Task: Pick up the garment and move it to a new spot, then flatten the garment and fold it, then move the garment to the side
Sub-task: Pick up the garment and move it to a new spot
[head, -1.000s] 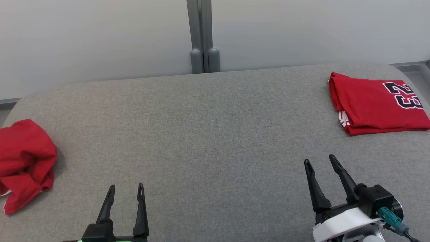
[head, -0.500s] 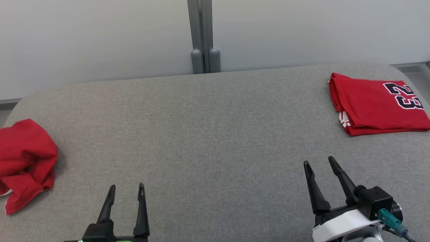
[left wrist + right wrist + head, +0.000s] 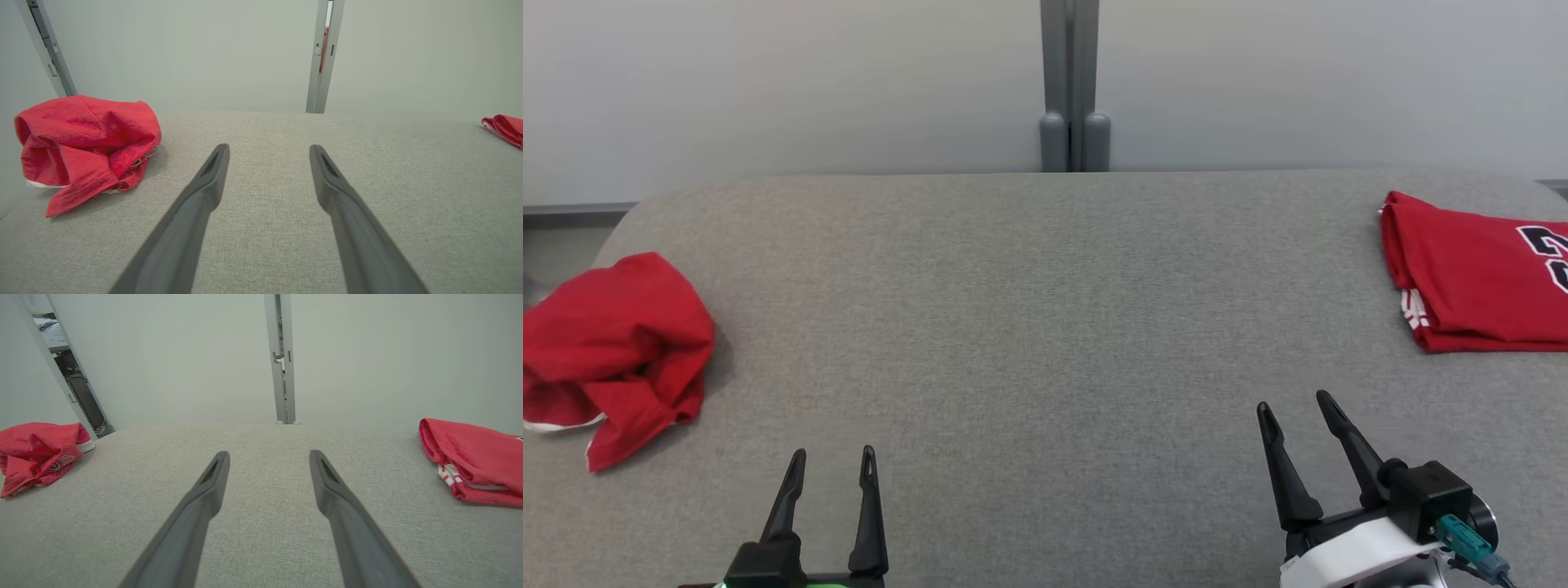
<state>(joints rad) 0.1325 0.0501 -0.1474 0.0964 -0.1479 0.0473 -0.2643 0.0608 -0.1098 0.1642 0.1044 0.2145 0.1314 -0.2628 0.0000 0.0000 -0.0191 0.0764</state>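
A crumpled red garment [image 3: 617, 347] lies in a heap at the left edge of the grey table [image 3: 1029, 327]; the left wrist view has that crumpled garment [image 3: 83, 141] at its left and the right wrist view shows it [image 3: 36, 453] at far left. My left gripper [image 3: 833, 457] stands open near the front edge, right of the heap and apart from it, nothing between its fingers. My right gripper [image 3: 1294, 408] is open too, at the front right, below a folded red jersey [image 3: 1474, 273].
The folded red jersey [image 3: 470, 457] with dark numerals and white trim lies flat at the table's right edge, partly cut off in the head view. A grey post [image 3: 1072, 86] rises behind the table's far edge against a pale wall.
The head camera has turned left, so the whole scene has slid right in the picture. Both grippers stay open and have moved slightly with the turn; neither garment has moved.
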